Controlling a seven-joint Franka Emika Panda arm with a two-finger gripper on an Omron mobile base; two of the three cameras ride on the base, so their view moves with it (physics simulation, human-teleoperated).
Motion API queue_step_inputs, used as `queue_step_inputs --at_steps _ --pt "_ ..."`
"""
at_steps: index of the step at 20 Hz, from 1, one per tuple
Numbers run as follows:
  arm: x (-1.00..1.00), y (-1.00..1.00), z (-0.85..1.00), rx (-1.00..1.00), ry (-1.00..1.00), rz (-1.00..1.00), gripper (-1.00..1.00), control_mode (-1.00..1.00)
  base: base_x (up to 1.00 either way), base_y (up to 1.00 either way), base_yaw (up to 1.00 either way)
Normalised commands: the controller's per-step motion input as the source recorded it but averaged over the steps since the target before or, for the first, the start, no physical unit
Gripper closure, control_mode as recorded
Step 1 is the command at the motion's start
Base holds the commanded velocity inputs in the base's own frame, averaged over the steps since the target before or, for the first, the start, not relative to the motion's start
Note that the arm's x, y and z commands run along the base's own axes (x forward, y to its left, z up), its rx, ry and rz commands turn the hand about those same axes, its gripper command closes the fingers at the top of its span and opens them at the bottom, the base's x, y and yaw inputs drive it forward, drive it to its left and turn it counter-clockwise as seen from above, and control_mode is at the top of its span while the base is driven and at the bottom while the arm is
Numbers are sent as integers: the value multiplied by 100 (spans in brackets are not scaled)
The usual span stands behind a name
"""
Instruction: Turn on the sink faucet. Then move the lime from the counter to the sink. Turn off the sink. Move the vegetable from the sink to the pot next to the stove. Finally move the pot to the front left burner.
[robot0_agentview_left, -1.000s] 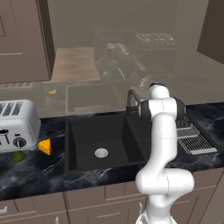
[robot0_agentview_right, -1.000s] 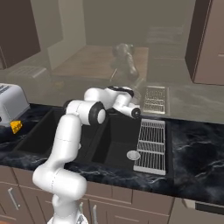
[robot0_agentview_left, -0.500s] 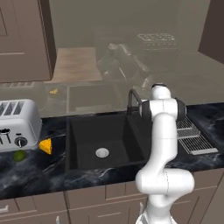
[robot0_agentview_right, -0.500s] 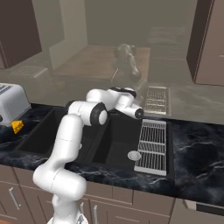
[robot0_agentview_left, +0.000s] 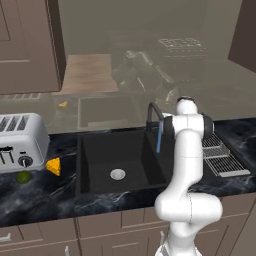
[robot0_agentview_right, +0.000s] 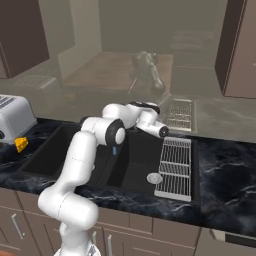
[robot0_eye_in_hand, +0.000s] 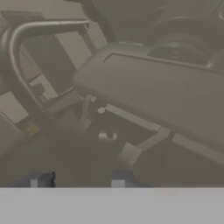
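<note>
Water runs in a thin blue stream (robot0_agentview_left: 159, 141) from the black gooseneck sink faucet (robot0_agentview_left: 151, 112) into the black sink (robot0_agentview_left: 95, 150). The same stream (robot0_agentview_right: 115, 150) shows in the right base view. My gripper (robot0_eye_in_hand: 81, 180) hovers behind the sink beside the faucet (robot0_eye_in_hand: 19, 52). Its fingertips (robot0_eye_in_hand: 41, 179) stand apart with nothing between them. The lime (robot0_agentview_left: 22, 176) lies on the counter (robot0_agentview_left: 40, 200) at the far left, in front of the toaster, far from the gripper. The pot, the stove and the front left burner are out of view.
A silver toaster (robot0_agentview_left: 20, 142) stands left of the sink with an orange cheese wedge (robot0_agentview_left: 53, 166) beside it. A wire drying rack (robot0_agentview_right: 176, 160) lies on the sink's right side. Each basin has a round drain (robot0_agentview_left: 117, 174). The back wall is close behind the faucet.
My hand has edged a little to the right, away from the faucet. Water has started to run from the faucet.
</note>
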Motion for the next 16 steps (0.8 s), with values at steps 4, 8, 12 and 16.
queue_step_inputs --at_steps 4,8,12,16 --pt "-3 -87 -52 17 7 0 100 -100 0 0 0" --pt "0 -75 -41 16 8 0 -100 -100 0 0 0" --pt "-4 -16 7 5 0 0 -100 -100 0 0 0" --pt "-37 -20 32 1 -1 0 -100 -100 0 0 0"
